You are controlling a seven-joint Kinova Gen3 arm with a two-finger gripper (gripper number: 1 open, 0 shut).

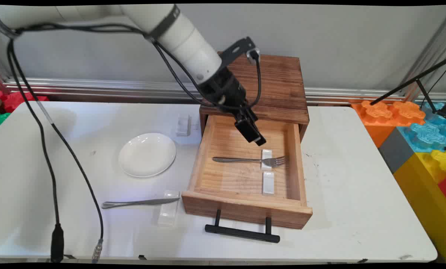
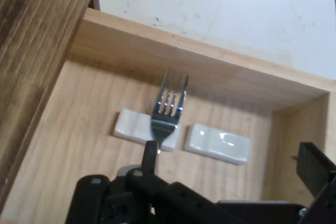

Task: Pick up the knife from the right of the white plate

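My gripper (image 1: 257, 140) hangs open over the back part of an open wooden drawer (image 1: 245, 211), with nothing between its fingers. Just below it a metal fork (image 1: 249, 160) lies flat in the drawer, its neck on a small white rest (image 1: 266, 153) and its tines pointing right. A second white rest (image 1: 268, 184) lies nearer the drawer's front. In the hand view the fork (image 2: 168, 109) lies across one rest (image 2: 128, 125), the other rest (image 2: 218, 142) is beside it, and the gripper (image 2: 205, 184) is above the fork's handle.
The drawer comes out of a dark wooden cabinet (image 1: 281, 86) and has a black handle (image 1: 241, 233). Left of it are a white plate (image 1: 147, 154), a knife (image 1: 141, 203) propped on a rest (image 1: 169, 213), and another rest (image 1: 183, 124). Coloured blocks (image 1: 413, 127) stand right.
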